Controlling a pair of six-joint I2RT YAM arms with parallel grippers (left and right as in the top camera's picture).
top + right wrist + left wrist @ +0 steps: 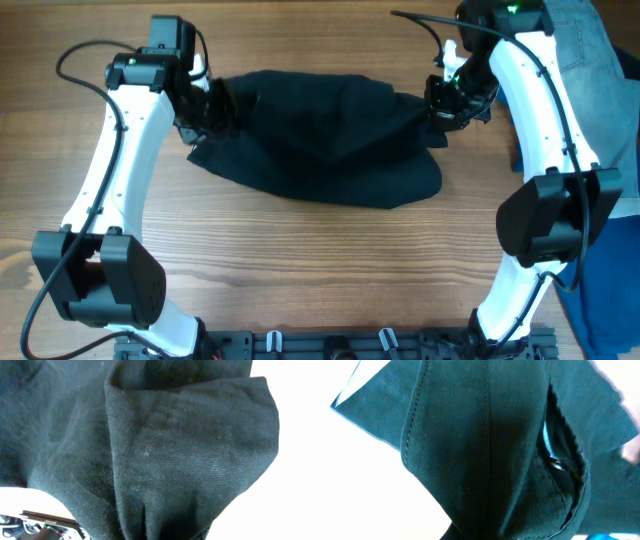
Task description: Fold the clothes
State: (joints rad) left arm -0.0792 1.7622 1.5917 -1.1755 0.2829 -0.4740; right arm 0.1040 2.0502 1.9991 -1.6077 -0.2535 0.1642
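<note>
**Over a wooden table, two robot arms pinch a black garment at opposite ends**

Above the far half of the wooden table (300, 270), the black garment (320, 135) hangs between the grippers, and its near edge sags toward the middle. The left gripper (205, 108) is clamped on the garment's left end and the right gripper (447, 103) on its right end. Cloth bunches at both.

Dark fabric fills both wrist views, so the fingers themselves are hidden.

The likely trouble is that each grip seems to hold only a thin layer of cloth. Loose cloth could then shift and leave the fold crooked. Pulling the ends apart unevenly could also tug the cloth out of one grip.

A light blue denim garment (590, 50) and a royal blue cloth (610, 290) lie at the right edge, beyond the right arm.
</note>
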